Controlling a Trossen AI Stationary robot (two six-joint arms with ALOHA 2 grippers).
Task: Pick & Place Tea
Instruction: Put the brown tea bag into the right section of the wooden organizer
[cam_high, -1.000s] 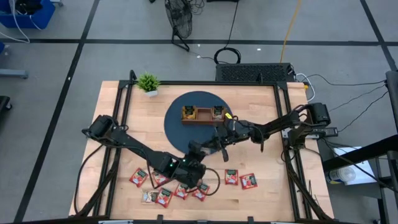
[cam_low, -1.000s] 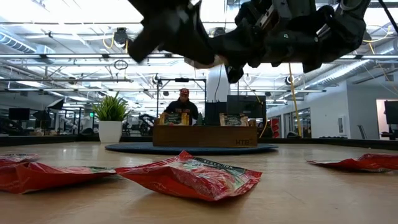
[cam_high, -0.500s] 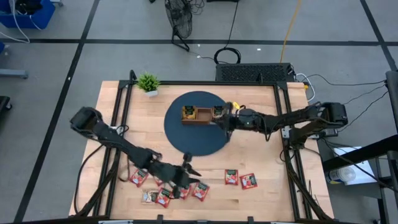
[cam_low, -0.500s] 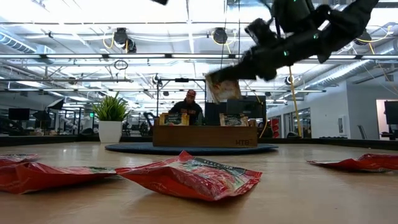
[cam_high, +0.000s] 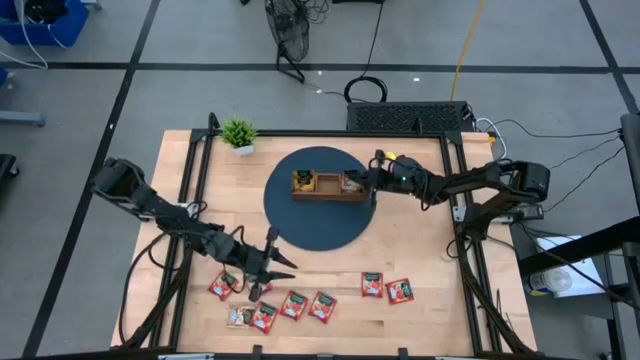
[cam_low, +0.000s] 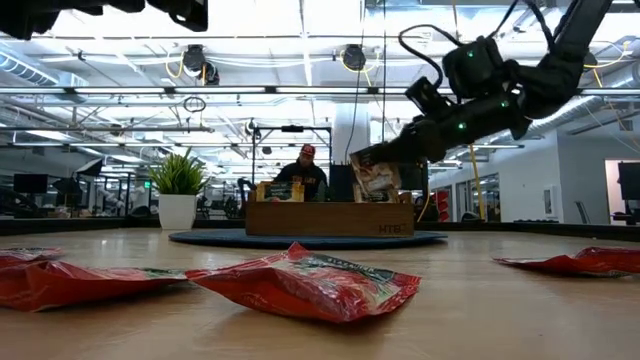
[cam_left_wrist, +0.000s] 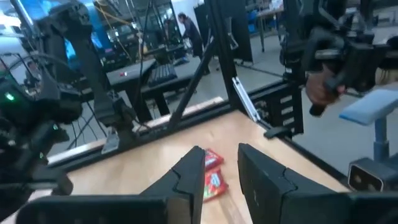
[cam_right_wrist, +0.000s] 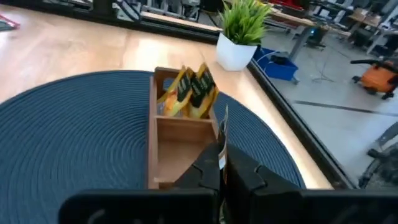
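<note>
Right gripper (cam_high: 371, 186) at the tray (cam_high: 328, 193), over its right end, jaws clamped on a sachet (cam_low: 377, 176) that hangs edge-down just above the tray's rim (seen edge-on between the fingers in the right wrist view). Beyond those jaws, an empty middle compartment, then yellow sachets (cam_right_wrist: 189, 93) standing in the far one, with a plant (cam_right_wrist: 244, 28) past the mat (cam_right_wrist: 74, 130). Bare mat all round the tray; bare wood between mat and table (cam_high: 420, 250) edge. Left gripper (cam_high: 275, 262) well above the near part of the table, jaws apart with nothing between them, pointing toward the right. Red sachets (cam_high: 292, 304) lying flat below and beside those jaws, in a loose row along the near edge; two more (cam_high: 387, 289) farther right, well apart from the rest. Wood with those two sachets on it ahead of the left jaws up to the frame rail (cam_left_wrist: 249, 109) at the table's edge. A person (cam_low: 303, 172) seated beyond the table.
</note>
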